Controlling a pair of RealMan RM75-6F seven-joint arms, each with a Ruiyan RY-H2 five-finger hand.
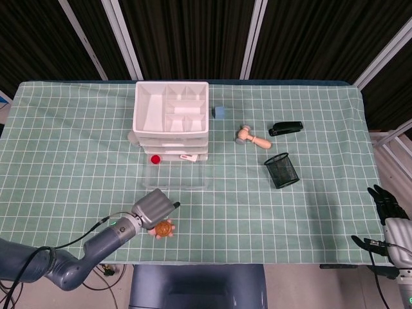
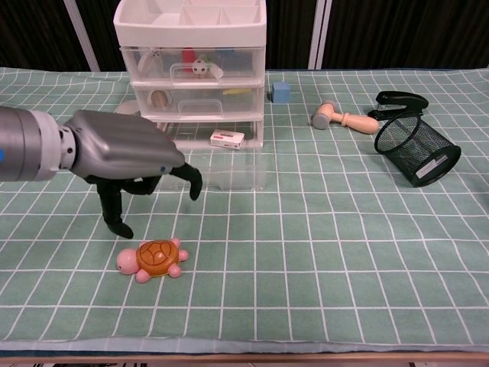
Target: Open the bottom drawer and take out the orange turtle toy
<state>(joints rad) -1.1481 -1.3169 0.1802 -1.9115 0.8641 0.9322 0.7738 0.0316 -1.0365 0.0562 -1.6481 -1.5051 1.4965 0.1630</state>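
The orange turtle toy point(image 2: 152, 259) point(image 1: 163, 229) lies flat on the green checked cloth near the front edge, with pink head and feet. Just above and behind it hovers my left hand point(image 2: 126, 157) point(image 1: 152, 208), fingers spread and off the toy, holding nothing. Behind that, the white drawer unit point(image 2: 195, 76) point(image 1: 171, 122) has its clear bottom drawer point(image 2: 218, 164) point(image 1: 176, 171) pulled out toward the front. My right hand point(image 1: 384, 215) hangs past the table's right edge, above table height, with fingers apart and empty.
Right of the drawers lie a blue cube point(image 2: 281, 92), a wooden mallet point(image 2: 341, 118), a black stapler point(image 2: 396, 99) and a tipped black mesh cup point(image 2: 416, 149). A small white item point(image 2: 228, 138) sits in the open drawer. A red-capped item point(image 1: 155, 159) shows at its left corner.
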